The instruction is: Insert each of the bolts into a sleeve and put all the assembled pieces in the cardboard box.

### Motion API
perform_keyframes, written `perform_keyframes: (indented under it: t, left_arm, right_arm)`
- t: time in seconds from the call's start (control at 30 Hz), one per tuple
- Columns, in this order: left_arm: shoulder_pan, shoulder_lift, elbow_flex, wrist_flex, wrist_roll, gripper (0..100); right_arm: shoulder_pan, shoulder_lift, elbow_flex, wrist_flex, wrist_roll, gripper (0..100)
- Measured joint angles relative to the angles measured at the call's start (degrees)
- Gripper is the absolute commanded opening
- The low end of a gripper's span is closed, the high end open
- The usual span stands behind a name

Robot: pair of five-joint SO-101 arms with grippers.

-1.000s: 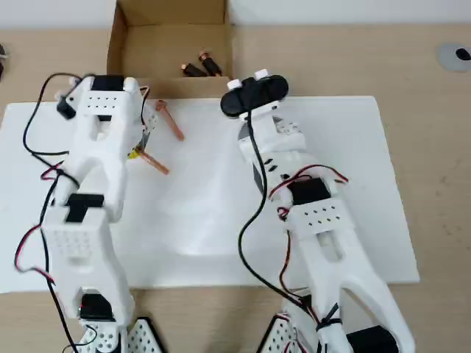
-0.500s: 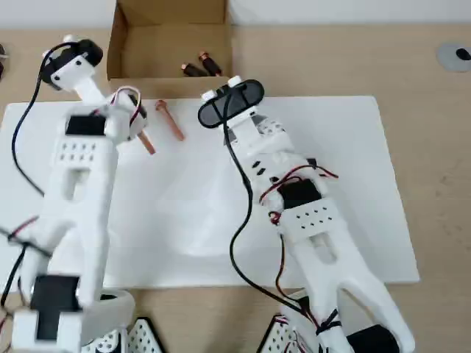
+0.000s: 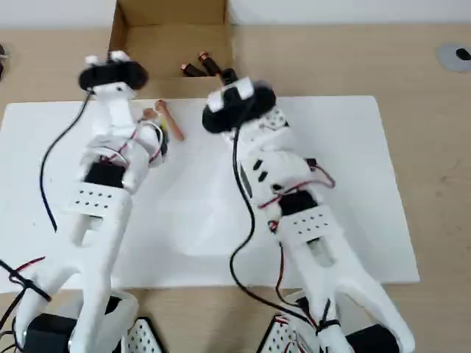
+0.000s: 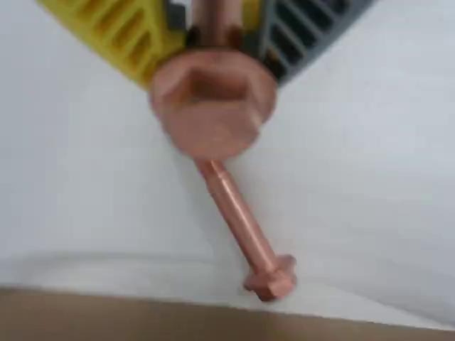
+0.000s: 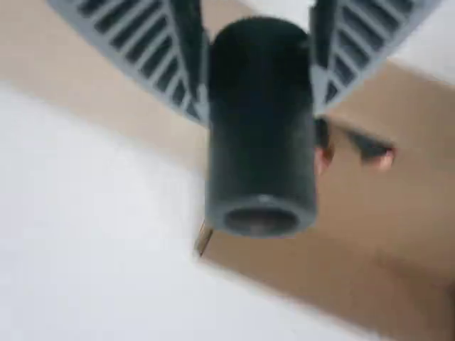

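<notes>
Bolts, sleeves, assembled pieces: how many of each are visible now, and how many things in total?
Loose bolts: 2, one in the left gripper, one on the sheet
Empty sleeves: 2, one in the right gripper, one on the sheet
Assembled pieces: 2, in the box
Total: 6

My left fingers (image 4: pixel 106 32) run off the edge and hide most of the bolt (image 4: pixel 213 106) (only its head and a bit of the shaft show); pieces (image 5: pixel 373 150) inside the box (image 5: pixel 398 213) are blurred.
</notes>
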Motion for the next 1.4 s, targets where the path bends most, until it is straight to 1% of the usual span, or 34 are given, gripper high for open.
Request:
perform_keyframes:
  t: [0.1, 0.17, 0.3, 0.4, 0.43, 0.53, 0.6, 0.73, 0.83, 1.0, 1.13, 1.3, 1.4]
  left_arm:
    - [0.1, 0.0, 3.7, -4.8, -1.8, 1]
    - [0.1, 0.0, 5.5, -7.6, -2.6, 1]
    - [0.1, 0.0, 6.0, -9.9, -2.7, 1]
    - [0.1, -0.4, 6.0, -10.2, -2.7, 1]
    - [0.1, -0.4, 6.0, -10.2, -2.7, 1]
    - [0.1, -0.4, 6.0, -10.2, -2.7, 1]
    - [0.1, -0.4, 6.0, -10.2, -2.0, 1]
    - [-1.5, -0.4, 5.1, -10.2, 0.2, 1]
    - [-1.4, -1.7, 4.1, -11.5, 0.5, 1]
    - [3.8, -8.2, 4.0, -19.9, 0.5, 1]
    - [8.7, -13.0, 6.9, -21.5, -3.1, 1]
    - [9.8, -15.7, 9.6, -21.6, -3.9, 1]
    - [9.2, -17.1, 9.8, -21.6, -4.0, 1]
  right_arm:
    - [-1.5, 0.0, 6.2, -12.5, 0.0, 1.1]
    - [-3.8, 0.0, 10.3, -18.6, 0.0, 1.0]
    - [-7.6, 0.0, 18.1, -32.7, 0.0, 1.0]
    - [-9.3, -0.1, 20.7, -39.6, -0.7, 1.0]
    - [-9.3, -0.1, 20.9, -40.2, -2.8, 1.0]
    - [-9.1, -0.1, 21.0, -39.5, -11.3, 1.0]
    - [-9.2, -0.1, 21.0, -35.5, -16.4, 1.0]
    - [-9.2, -0.1, 20.8, -27.1, -22.6, 1.0]
    - [-9.1, -0.1, 20.8, -24.2, -24.0, 1.0]
    - [-10.5, -0.1, 20.8, -23.3, -24.3, 1.0]
    - [-13.5, -0.1, 20.8, -23.3, -24.3, 1.0]
    - [-14.0, 1.0, 20.8, -20.9, -24.3, 1.0]
    - [-14.3, 3.6, 20.8, -20.5, -24.3, 1.0]
